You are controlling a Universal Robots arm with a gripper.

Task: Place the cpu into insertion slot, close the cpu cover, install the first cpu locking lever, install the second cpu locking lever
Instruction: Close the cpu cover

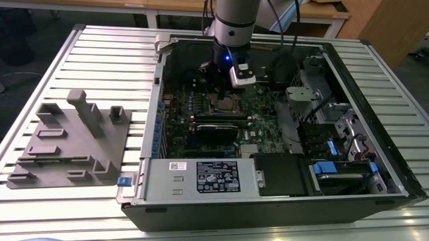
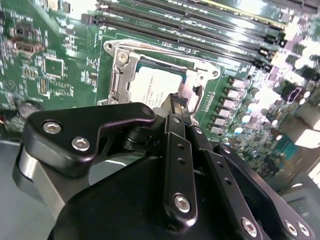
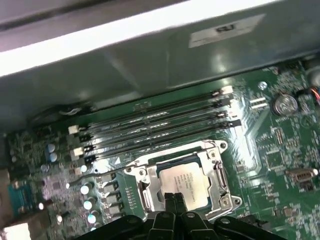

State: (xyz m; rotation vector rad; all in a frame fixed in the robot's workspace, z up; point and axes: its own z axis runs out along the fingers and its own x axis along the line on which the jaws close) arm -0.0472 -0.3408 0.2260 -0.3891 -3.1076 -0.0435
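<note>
1. The small, flat, silver-topped square cpu [image 3: 184,179] sits in the dark-rimmed square insertion slot [image 3: 145,196].
2. The thin grey metal cpu cover frame [image 3: 216,172] lies flat around the cpu.
3. The black gripper [image 3: 175,199] hangs just above the cpu's edge, its fingertips pressed together with nothing between them.
4. By my judgement, the first lever step is in hand. The thin wire locking lever [image 3: 97,176] beside the cpu calls for a firm press down and a hook under its catch.

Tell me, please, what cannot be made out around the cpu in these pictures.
First wrist view: the tool, shut, hides the near edge of the cpu and of the cpu cover; contact cannot be told.
Second wrist view: the tool's body hides the cover's near side.
Exterior view: the insertion slot is too small to tell whether it is locked; the arm hides the board behind it.
</note>
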